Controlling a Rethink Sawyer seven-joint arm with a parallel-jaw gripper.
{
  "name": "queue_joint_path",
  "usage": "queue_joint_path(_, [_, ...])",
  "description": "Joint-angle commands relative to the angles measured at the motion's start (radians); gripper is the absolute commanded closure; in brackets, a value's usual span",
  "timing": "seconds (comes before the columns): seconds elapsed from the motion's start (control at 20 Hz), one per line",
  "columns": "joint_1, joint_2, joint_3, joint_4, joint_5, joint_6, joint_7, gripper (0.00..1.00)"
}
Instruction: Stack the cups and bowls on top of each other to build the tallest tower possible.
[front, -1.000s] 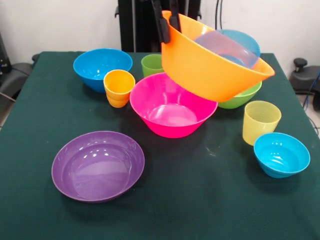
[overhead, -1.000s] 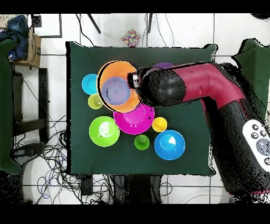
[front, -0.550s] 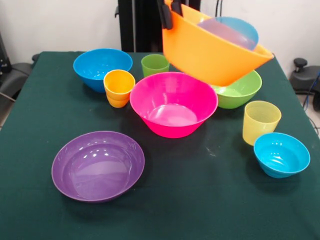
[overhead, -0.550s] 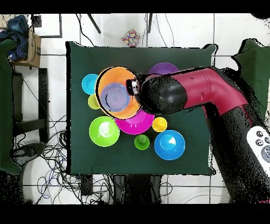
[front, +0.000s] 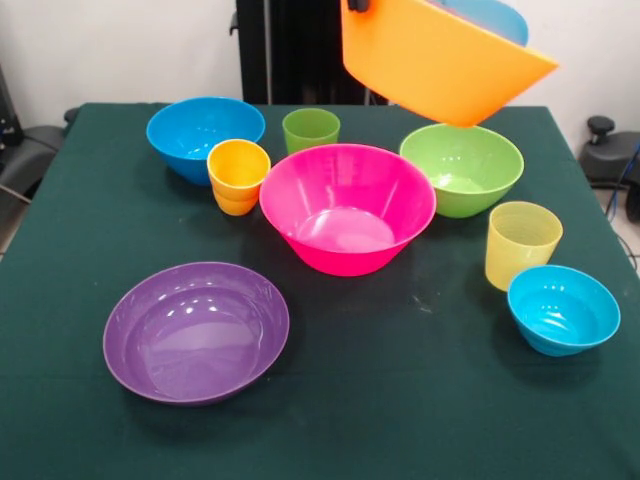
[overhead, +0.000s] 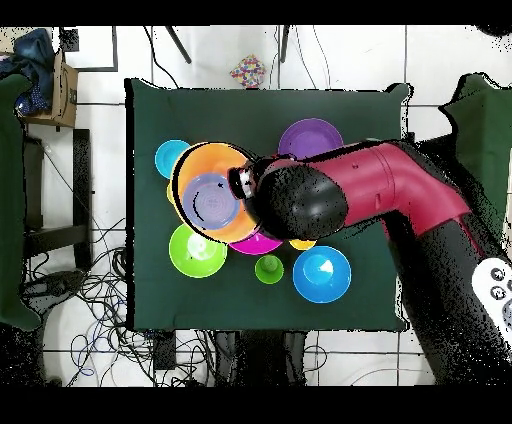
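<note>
My gripper is shut on the rim of the large orange bowl, which hangs tilted high above the table. A small blue bowl rides inside it. From overhead, the orange bowl with the small bowl in it lies over the table's left half, and the gripper sits at its rim. The pink bowl stands empty mid-table, below and left of the load. No tower is in view.
On the table stand a purple bowl, a blue bowl, a green bowl, a small blue bowl, and green, yellow-orange and pale yellow cups. The arm hides much of the pink bowl from overhead.
The orange bowl, with the small bowl inside, has risen well clear of the pink and green bowls. The green bowl behind it now shows whole.
</note>
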Motion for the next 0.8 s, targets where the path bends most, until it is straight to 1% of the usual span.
queue_joint_path(0.05, [-0.021, -0.018, 0.072, 0.112, 0.007, 0.108, -0.280, 1.00])
queue_joint_path(0.45, [-0.052, 0.011, 0.093, 0.129, -0.035, 0.093, -0.287, 1.00])
queue_joint_path(0.8, [-0.067, 0.030, 0.118, 0.133, -0.037, 0.077, -0.275, 1.00])
